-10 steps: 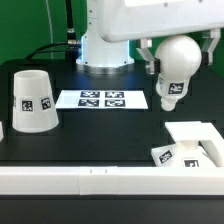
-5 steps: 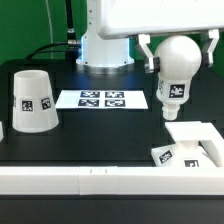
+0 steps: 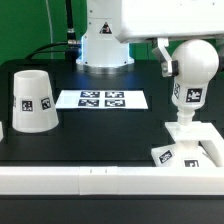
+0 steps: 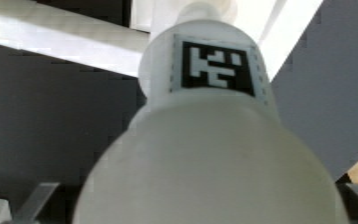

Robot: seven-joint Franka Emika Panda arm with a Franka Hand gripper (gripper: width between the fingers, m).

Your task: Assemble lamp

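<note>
My gripper [image 3: 192, 52] is shut on the round head of the white bulb [image 3: 189, 82] and holds it upright at the exterior view's right. The bulb's tagged stem points down, its tip just above or touching the flat square base [image 3: 192, 138]; I cannot tell which. The base lies against the white border wall and carries a tag on its front. The tapered shade [image 3: 32, 100] stands mouth down at the exterior view's left, far from the gripper. In the wrist view the bulb [image 4: 202, 130] fills the picture, its tag facing the camera, with the fingers [image 4: 34, 200] beside it.
The marker board [image 3: 102, 99] lies flat at the table's middle back. The white border wall [image 3: 90, 178] runs along the front edge. The robot's base [image 3: 104, 45] stands behind the marker board.
My gripper has carried the bulb toward the exterior view's right and over the base. The bulb now stands more upright. The shade and base have not moved.
</note>
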